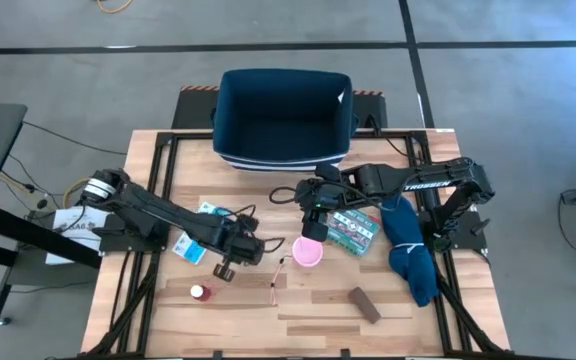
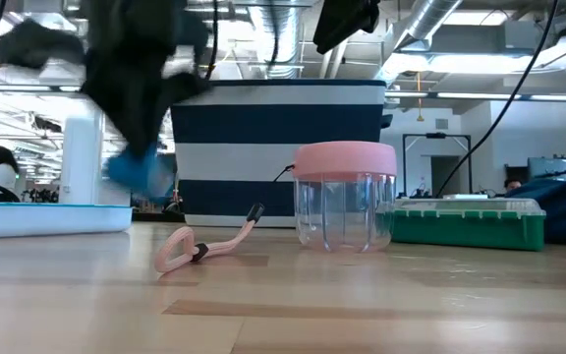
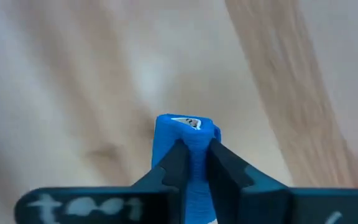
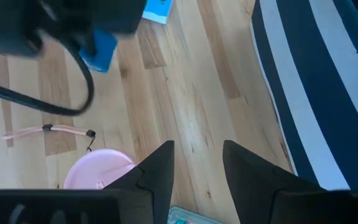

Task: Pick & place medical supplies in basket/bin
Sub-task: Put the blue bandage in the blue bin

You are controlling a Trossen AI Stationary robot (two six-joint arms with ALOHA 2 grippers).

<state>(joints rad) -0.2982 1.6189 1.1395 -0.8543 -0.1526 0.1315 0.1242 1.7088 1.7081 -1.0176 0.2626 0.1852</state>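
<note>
Overhead view: one navy bin (image 1: 283, 118) at the far bench (image 1: 238, 320) edge, beyond both grippers. Left gripper (image 1: 230, 268) sits low over the wood, one pill organiser (image 1: 200, 232) just behind its arm, one red-white bottle (image 1: 200, 293) near it, one pink cord (image 1: 277, 280) beside it. Right gripper (image 1: 313, 222) hangs directly above one pink-lidded jar (image 1: 308, 252); one green first-aid box (image 1: 353, 230) just beside it, one dark-blue cloth (image 1: 409, 250) farther out, one brown bar (image 1: 364, 305) well apart.

Low view: jar (image 2: 345, 195), green box (image 2: 466, 222) and cord (image 2: 209, 246) stand before the striped bin (image 2: 278, 147); one blue cube (image 2: 136, 169) is off the bench.

Left wrist: left gripper (image 3: 194, 155) clamped on the blue cube (image 3: 185, 134).

Right wrist: right gripper (image 4: 196, 163) fingers apart, holding nothing; jar lid (image 4: 98, 171) just beside it, bin (image 4: 328, 81) ahead.
</note>
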